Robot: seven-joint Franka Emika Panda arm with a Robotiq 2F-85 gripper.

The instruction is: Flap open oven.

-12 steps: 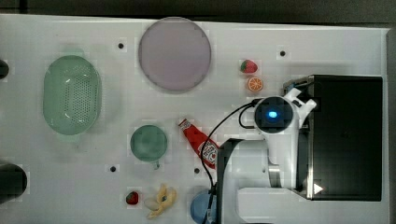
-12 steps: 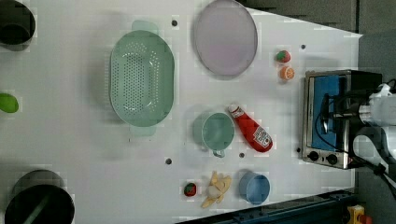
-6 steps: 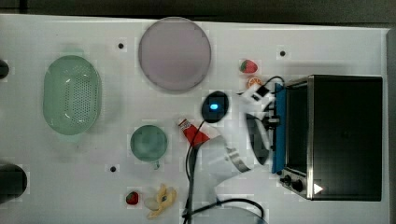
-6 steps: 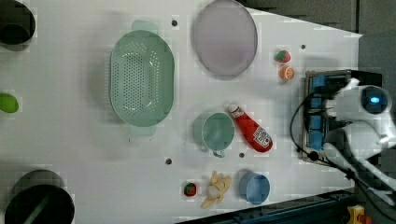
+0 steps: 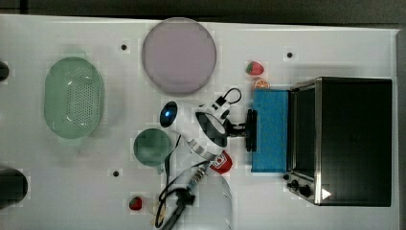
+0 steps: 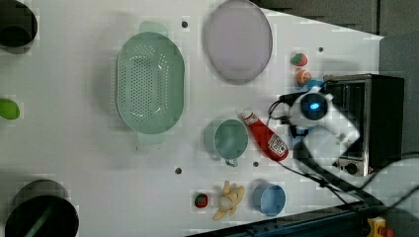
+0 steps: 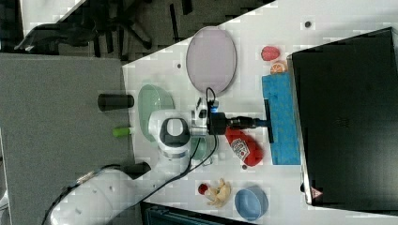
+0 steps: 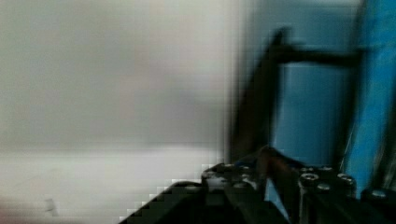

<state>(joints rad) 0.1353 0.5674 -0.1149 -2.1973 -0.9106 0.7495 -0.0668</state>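
Now gripper (image 5: 245,129) grips oven (image 5: 352,141) handle (door flat).

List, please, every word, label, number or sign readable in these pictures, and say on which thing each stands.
No text can be read.
Ketchup bottle: white label with marks, too blurred to read.
Oven: red triangular sign on a top corner, symbol not readable.
Oven knobs: markings too small to tell.

Table (image 5: 306,38): white top, small dark holes.
Floor (image 7: 61,117): grey.
Beyond (image 7: 136,18): possibly dark chair legs.
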